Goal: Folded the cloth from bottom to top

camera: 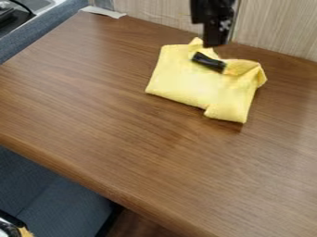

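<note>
Hanging in from the top edge of the camera view, right of centre, the black arm (pixel 213 11) points down close to vertical over the far side of the table (pixel 105 102). The gripper (pixel 208 62) is at the cloth's far part, its lower black piece slanting down to the right against the fabric. Can't tell how far open it is, or whether it has hold of any cloth. The yellow cloth (pixel 186 76) is on the table under the arm, near the pale wood-grain panel (pixel 275 28), folded over unevenly: small peak standing up beside the arm's lower end, raised bunched corner at right, near edge stepped, with the right part reaching nearer the camera. Pale strip (pixel 103 11) at the table's far left corner. Blue-grey upholstery (pixel 49 190) below the table's near edge, lower left.
</note>
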Robot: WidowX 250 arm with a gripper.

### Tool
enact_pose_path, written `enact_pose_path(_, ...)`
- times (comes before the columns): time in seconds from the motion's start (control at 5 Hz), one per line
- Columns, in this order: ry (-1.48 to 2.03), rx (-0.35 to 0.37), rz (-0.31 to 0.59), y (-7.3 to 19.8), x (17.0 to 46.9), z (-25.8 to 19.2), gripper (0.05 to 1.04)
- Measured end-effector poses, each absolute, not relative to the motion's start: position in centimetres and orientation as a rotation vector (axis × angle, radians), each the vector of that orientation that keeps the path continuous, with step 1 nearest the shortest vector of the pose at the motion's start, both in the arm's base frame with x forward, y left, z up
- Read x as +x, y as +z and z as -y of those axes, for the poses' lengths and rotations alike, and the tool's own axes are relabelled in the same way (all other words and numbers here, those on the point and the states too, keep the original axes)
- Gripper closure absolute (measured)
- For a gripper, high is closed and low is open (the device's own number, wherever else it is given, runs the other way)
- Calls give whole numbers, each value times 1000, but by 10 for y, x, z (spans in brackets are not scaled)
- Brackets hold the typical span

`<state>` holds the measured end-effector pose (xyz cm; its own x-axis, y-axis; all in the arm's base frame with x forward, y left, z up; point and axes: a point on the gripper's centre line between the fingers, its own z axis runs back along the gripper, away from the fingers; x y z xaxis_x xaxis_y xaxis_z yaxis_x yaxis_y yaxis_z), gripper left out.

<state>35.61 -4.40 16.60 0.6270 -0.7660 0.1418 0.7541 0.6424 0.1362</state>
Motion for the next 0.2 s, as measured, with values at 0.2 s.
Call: enact_pose_path(0.2,-847,71,205,176,344,36,82)
